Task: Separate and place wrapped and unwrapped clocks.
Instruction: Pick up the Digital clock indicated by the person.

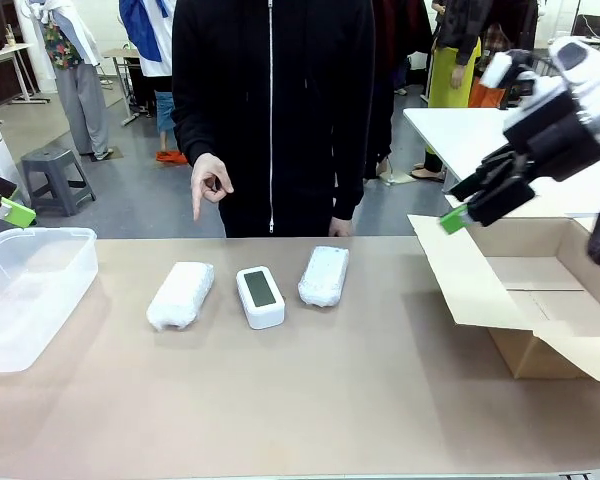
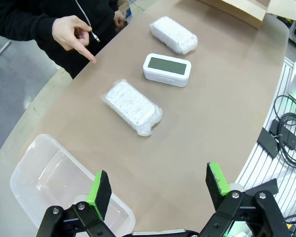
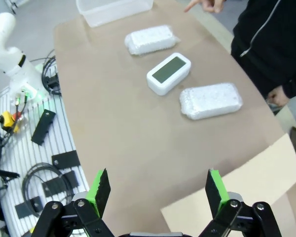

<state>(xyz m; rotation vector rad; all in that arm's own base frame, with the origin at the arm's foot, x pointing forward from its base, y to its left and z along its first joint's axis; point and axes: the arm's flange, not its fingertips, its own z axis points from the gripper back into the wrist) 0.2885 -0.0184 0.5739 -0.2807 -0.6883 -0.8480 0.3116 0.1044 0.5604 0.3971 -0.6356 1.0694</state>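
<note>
Our count of the tabletop [image 1: 310, 400]:

1. Left bundle [image 1: 181, 294]: white bubble wrap, oblong. It lies toward the far edge, left of centre, apart from its neighbour.
2. Clock [image 1: 260, 296]: bare, white, dark screen facing up. It lies between the two bundles and touches neither.
3. Right bundle [image 1: 324, 275]: white bubble wrap, oblong, right of the clock and slightly closer to the far edge.
4. Tub [image 1: 30, 290]: clear plastic, at the left edge.
5. Box [image 1: 540, 300]: cardboard, at the right edge, with its flaps open. One flap slopes down toward the middle of the tabletop.
6. Left gripper [image 2: 158, 177]: we find the jaws spread wide with nothing between them. It hangs above the tub's near corner at the left edge, well apart from the bundles.
7. Right gripper [image 3: 158, 177]: we find the jaws spread wide here too, and empty. It hangs above the box flap at the right edge.
8. Person's hand [image 1: 210, 185]: held over the far edge behind the left bundle, index finger pointing down, touching nothing.
9. Other hand [image 1: 340, 228]: at the far edge behind the right bundle; we cannot tell whether it rests on the tabletop.
</note>
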